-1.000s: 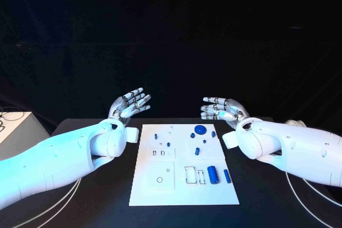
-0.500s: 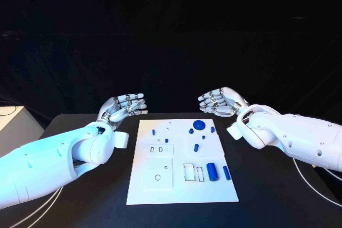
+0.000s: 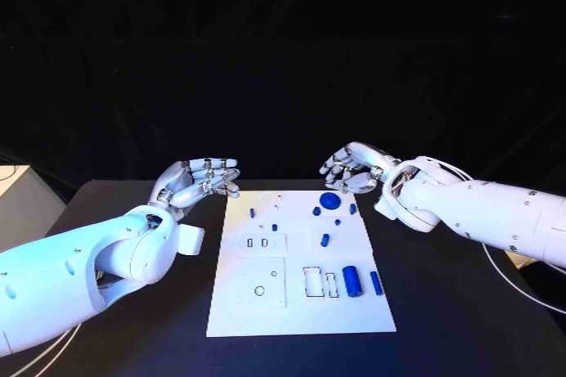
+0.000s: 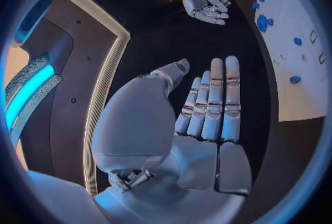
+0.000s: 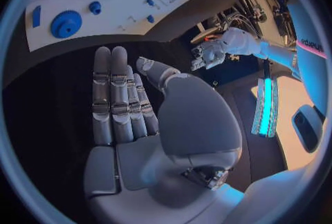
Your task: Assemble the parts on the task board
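two smooth white arms with rounded shells, small dark screw dots along the right forearm, and thin pale cables looping by the right wrist. each ends in a silver segmented left hand [image 3: 198, 181] and right hand [image 3: 354, 168], with metallic jointed fingers [image 4: 211, 99].

Black table [image 3: 141, 344], dark backdrop behind.

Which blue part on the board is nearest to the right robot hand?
The round gear-like disc at the board's far edge, the widest blue part, just below the right robot hand.
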`<action>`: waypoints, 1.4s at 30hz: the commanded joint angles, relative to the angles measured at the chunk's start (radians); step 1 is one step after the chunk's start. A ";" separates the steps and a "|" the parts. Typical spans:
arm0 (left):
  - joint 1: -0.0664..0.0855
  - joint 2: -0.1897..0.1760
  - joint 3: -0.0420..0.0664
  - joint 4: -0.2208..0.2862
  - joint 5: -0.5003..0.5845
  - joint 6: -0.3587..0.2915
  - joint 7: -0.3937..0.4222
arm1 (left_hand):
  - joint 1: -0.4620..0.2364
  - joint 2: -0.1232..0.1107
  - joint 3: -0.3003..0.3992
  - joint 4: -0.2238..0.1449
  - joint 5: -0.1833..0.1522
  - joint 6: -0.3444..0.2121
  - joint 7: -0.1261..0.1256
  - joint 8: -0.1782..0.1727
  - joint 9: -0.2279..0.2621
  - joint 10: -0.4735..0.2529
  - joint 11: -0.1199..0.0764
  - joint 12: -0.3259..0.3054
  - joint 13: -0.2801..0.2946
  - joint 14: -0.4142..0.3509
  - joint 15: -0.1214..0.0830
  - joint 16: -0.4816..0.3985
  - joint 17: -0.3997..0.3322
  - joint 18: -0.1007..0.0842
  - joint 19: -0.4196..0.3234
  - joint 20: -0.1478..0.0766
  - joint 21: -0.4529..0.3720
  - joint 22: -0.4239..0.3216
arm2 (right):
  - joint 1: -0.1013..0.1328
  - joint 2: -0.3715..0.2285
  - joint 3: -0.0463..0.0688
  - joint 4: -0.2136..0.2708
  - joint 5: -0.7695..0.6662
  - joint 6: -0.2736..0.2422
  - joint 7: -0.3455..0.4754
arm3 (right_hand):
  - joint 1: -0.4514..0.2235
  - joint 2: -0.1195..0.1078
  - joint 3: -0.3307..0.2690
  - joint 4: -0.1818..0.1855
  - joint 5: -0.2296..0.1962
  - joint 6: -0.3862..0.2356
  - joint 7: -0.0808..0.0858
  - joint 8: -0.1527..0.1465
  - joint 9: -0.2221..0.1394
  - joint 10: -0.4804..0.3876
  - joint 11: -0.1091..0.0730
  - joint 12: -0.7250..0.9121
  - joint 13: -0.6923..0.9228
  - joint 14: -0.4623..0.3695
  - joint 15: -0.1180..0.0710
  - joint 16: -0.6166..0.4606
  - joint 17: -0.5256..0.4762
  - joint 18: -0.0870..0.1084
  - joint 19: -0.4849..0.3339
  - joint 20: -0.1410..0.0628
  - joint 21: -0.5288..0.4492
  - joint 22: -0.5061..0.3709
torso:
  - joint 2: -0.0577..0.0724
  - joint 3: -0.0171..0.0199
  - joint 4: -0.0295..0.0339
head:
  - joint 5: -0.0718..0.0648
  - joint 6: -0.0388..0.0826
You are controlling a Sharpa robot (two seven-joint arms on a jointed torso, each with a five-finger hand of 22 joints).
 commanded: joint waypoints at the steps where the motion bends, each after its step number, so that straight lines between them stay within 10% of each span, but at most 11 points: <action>1: 0.005 -0.016 0.001 0.027 -0.032 0.015 -0.012 | -0.027 -0.030 0.064 -0.004 0.005 0.014 -0.006 0.003 0.003 0.040 -0.011 -0.009 0.004 0.026 -0.022 0.250 0.212 0.013 -0.010 -0.023 0.255 0.167 | 0.004 0.011 0.000 -0.006 -0.213 0.039 -0.107 | -0.022 -0.068 0.056 0.050 -0.026 0.018 -0.010 -0.017 0.009 0.012 -0.017 -0.005 0.003 0.071 -0.013 0.614 0.540 -0.058 0.161 -0.020 0.558 0.601 | 0.022 -0.0028 0.0094 | -0.009 0.003; 19: 0.021 -0.082 0.004 0.135 -0.050 0.049 -0.006 | -0.063 -0.052 0.073 0.010 0.005 0.009 -0.009 0.007 0.010 0.032 -0.014 -0.005 0.007 0.028 -0.023 0.378 0.269 0.009 -0.014 -0.022 0.364 0.250 | 0.000 0.046 -0.001 -0.034 -0.433 0.117 -0.248 | -0.027 -0.095 0.045 0.086 -0.050 0.015 -0.020 -0.012 0.028 -0.026 -0.013 -0.007 0.003 0.081 -0.012 0.832 0.756 -0.088 0.209 -0.008 0.725 0.815 | 0.070 -0.0061 0.0334 | -0.037 0.004; 42: 0.029 -0.085 0.004 0.142 -0.050 0.062 -0.014 | -0.064 -0.050 0.071 0.011 0.004 0.009 -0.007 0.009 0.012 0.018 -0.010 -0.008 0.007 0.025 -0.021 0.393 0.273 0.008 -0.014 -0.020 0.379 0.263 | -0.025 0.067 -0.002 -0.067 -0.452 0.158 -0.269 | -0.030 -0.085 0.010 0.105 -0.053 0.020 -0.024 -0.005 0.037 -0.052 -0.013 -0.004 0.008 0.082 -0.010 0.864 0.783 -0.089 0.210 -0.006 0.740 0.835 | 0.086 -0.0078 0.0382 | -0.043 0.005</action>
